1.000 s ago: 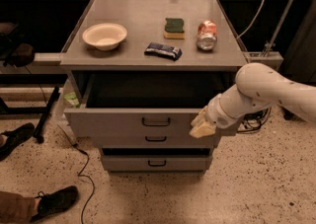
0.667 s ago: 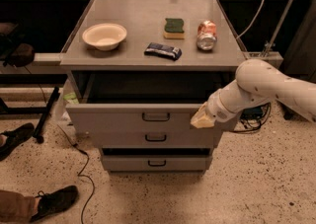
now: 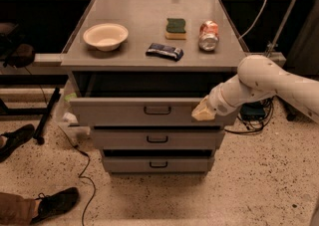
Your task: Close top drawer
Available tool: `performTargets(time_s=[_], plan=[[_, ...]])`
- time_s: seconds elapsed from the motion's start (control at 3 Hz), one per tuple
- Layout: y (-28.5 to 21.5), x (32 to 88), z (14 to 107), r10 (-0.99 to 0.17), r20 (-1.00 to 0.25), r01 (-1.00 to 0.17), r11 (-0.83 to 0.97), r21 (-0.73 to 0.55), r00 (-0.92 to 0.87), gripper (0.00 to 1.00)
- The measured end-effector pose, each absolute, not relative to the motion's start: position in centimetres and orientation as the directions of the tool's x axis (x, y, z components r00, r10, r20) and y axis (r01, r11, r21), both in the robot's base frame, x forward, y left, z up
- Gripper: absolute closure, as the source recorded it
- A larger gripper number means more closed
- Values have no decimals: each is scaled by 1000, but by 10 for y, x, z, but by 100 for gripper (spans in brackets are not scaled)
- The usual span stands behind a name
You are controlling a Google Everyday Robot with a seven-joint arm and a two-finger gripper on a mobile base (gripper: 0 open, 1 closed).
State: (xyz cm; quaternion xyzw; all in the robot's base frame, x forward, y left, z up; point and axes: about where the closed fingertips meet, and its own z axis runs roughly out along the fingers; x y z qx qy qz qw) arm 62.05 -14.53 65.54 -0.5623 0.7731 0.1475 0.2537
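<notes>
The wide, shallow grey top drawer [image 3: 112,113] stands partly pulled out below the flat grey worktop [image 3: 144,6]. The robot's cream-tipped pincer [image 3: 203,112] presses against the right end of the drawer front; whether it is released or clenched, I cannot tell. A round cream bowl [image 3: 105,36] sits on the worktop.

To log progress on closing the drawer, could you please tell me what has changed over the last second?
The gripper, pressed against the front of the top drawer near its right end, has pushed it further into the cabinet; it is still partly open. The bowl, sponge, can and packet on top and the two lower drawers have not moved.
</notes>
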Motion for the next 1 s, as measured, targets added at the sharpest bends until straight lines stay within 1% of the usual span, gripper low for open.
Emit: performTargets(time_s=[0.67,1.0], plan=[[-145,623,658,-775,-587,-937,340,-75,-234,13],[-144,620,661,-769,-598,-935,344,-85,-228,0]])
